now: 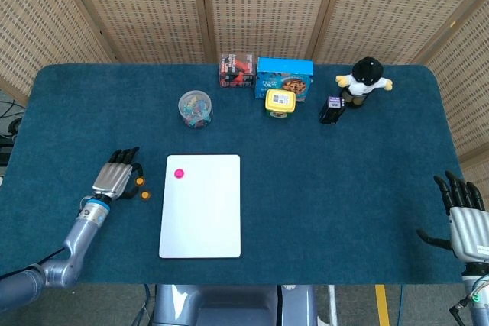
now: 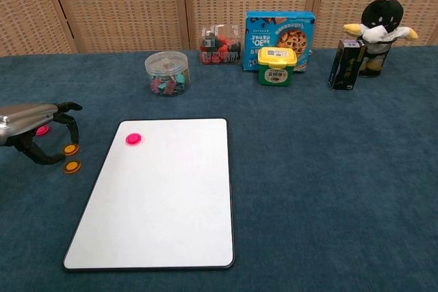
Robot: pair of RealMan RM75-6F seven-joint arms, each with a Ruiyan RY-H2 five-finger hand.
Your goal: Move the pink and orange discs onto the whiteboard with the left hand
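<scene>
A white whiteboard (image 1: 200, 215) (image 2: 161, 196) lies flat on the blue table, with one pink disc (image 1: 179, 174) (image 2: 133, 139) on its far left corner. Two orange discs (image 1: 140, 182) (image 1: 144, 195) lie on the cloth just left of the board, also seen in the chest view as the farther orange disc (image 2: 70, 149) and the nearer orange disc (image 2: 72, 166). A second pink disc (image 2: 42, 130) peeks out behind my left hand (image 1: 114, 179) (image 2: 33, 133). That hand arches over the cloth left of the orange discs, fingers curved down and apart, closing on the farther one. My right hand (image 1: 462, 215) hovers with fingers spread at the table's right front edge.
Along the back stand a clear jar of clips (image 1: 195, 108), a red-black box (image 1: 238, 69), a blue cookie box (image 1: 283, 78), a yellow-lidded tub (image 1: 280, 101), a small dark box (image 1: 331, 110) and a penguin plush (image 1: 364, 78).
</scene>
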